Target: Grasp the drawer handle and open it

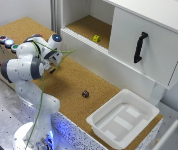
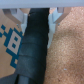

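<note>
The drawer handle (image 1: 140, 47) is a black vertical bar on the white front (image 1: 149, 45) of the cabinet, at the exterior view's right. My gripper (image 1: 55, 60) hangs far from it at the exterior view's left, pointing down over the cork tabletop (image 1: 74, 82). In the wrist view the gripper (image 2: 39, 20) has a finger on either side of a blurred black bar (image 2: 35, 50). The fingers (image 2: 22, 17) sit close against its sides, but I cannot tell whether they press on it or what the bar is.
A white tray (image 1: 123, 120) stands at the table's near right end. A small dark cube (image 1: 85, 93) lies on the cork. A yellow block (image 1: 96, 38) sits in the open cabinet shelf. A box with coloured buttons (image 1: 6, 42) stands at the left.
</note>
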Controlling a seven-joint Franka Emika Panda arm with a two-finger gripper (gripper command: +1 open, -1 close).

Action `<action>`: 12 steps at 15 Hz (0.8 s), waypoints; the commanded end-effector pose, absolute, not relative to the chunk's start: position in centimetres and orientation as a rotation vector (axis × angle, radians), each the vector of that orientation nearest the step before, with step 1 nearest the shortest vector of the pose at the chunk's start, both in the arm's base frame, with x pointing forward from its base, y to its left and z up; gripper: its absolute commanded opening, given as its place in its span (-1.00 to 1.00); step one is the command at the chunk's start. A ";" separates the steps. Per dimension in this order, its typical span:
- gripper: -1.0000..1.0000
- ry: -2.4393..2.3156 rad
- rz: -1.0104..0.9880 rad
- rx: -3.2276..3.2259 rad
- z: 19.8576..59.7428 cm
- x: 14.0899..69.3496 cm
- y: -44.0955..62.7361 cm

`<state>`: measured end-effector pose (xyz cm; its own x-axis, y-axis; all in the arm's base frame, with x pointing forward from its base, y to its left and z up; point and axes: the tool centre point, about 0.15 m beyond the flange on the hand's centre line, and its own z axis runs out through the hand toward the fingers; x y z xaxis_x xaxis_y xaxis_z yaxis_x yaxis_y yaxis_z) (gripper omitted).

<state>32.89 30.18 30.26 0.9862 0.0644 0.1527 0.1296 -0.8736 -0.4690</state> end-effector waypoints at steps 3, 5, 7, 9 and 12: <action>-1.00 -0.131 -0.169 -2.609 26.8 34.0 24.9; -1.00 -0.119 -0.170 -2.619 26.8 34.1 24.1; -1.00 -0.112 -0.170 -2.624 26.8 34.2 23.5; -1.00 -0.106 -0.171 -2.629 26.8 34.3 23.0; -1.00 -0.095 -0.179 -2.636 26.9 34.4 22.4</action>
<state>33.13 25.41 30.14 0.9881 0.0210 0.1527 0.0925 -0.8733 -0.4783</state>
